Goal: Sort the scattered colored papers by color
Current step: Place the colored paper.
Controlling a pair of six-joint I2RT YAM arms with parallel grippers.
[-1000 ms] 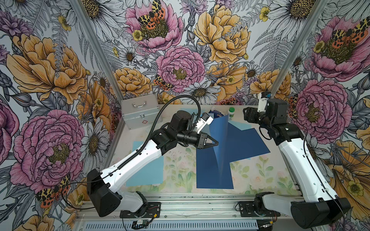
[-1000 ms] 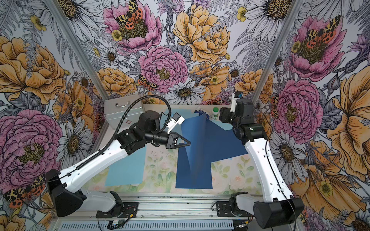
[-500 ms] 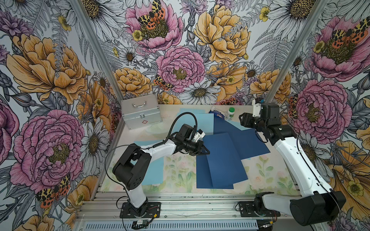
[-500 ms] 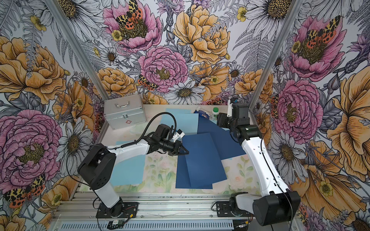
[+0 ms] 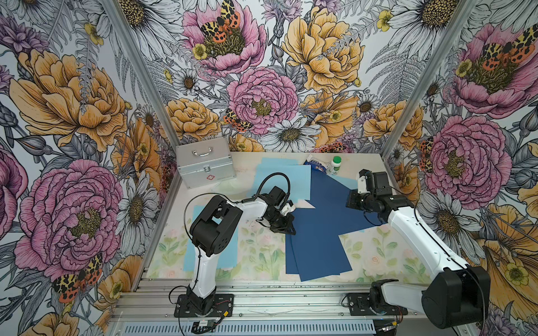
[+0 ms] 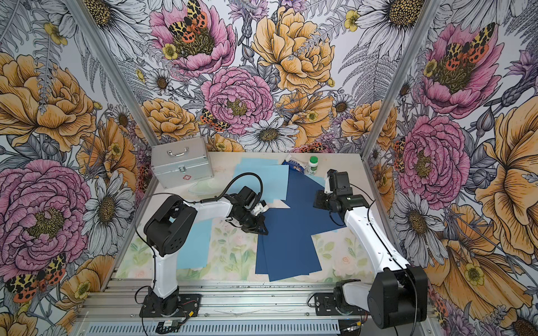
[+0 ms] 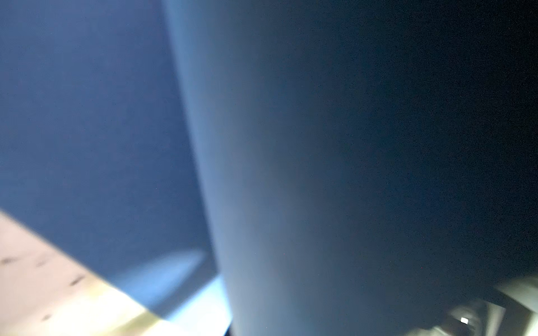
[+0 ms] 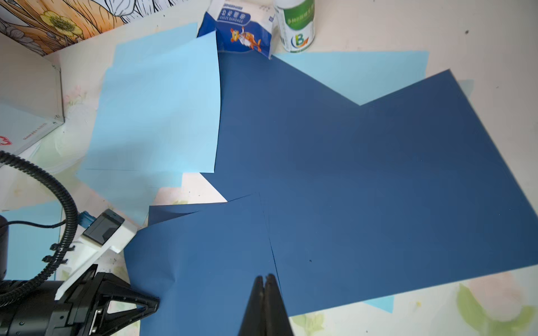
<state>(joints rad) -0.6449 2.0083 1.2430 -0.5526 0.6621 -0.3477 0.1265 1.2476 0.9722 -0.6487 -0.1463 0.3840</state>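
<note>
My left end effector (image 5: 291,232) is clenched on the left edge of the top dark navy paper sheet (image 5: 317,247). That sheet lies on more navy paper, fanned out in the middle of the floral-printed counter (image 5: 262,256). The left wrist view is filled with blurred navy paper right up against the lens.

My right end effector (image 8: 266,280) has its fingers pressed together with nothing between them. It hangs over the farther navy sheets (image 5: 329,192), well clear of them.

Light sky-blue paper sheets (image 5: 279,177) overlap at the back of the counter. A single sky-blue sheet (image 5: 230,256) lies near the front under my left arm. A hidden sky-blue sheet (image 8: 364,75) pokes out from beneath the navy ones.

I judge this paper to be almost weightless, floppy and slick against itself. A sheet should sag and swing once lifted, and dragging one will likely pull its neighbour along. I would pinch a free corner or a curled edge, one layer only, and keep the carry low. The buried sky-blue sheet probably needs the navy cleared off it first.
</note>
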